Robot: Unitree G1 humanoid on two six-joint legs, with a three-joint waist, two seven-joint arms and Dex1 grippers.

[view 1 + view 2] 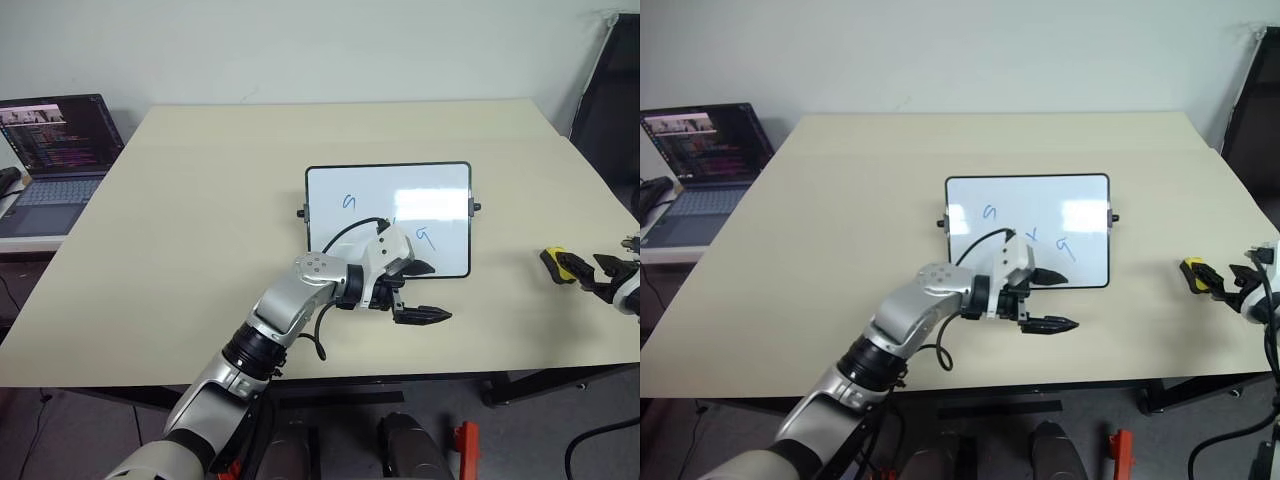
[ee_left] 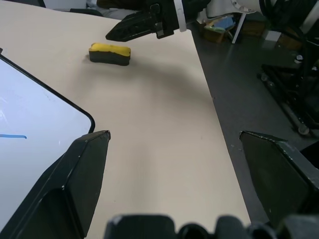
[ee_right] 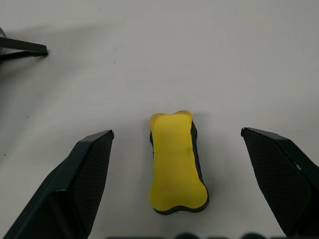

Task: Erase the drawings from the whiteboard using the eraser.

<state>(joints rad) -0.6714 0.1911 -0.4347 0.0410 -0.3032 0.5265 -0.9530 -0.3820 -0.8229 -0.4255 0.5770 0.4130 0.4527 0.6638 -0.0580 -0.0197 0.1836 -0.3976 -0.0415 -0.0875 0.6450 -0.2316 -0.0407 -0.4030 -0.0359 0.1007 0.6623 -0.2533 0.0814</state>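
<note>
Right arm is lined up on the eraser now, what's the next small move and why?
Probably ease the right gripper forward and close on the eraser. Its fingers stand open on either side of the eraser, which lies loose on the table, and the drawings are still on the whiteboard.

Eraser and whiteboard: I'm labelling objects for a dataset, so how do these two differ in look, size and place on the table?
The eraser is a small yellow block with a dark underside; the whiteboard is a glossy white panel in a thin dark frame. The eraser is far smaller than the whiteboard. The eraser lies near the table's right edge, between the open right end effector's fingers; the whiteboard sits mid-table, with the left end effector at its near edge. Both lie flat on the table.
</note>
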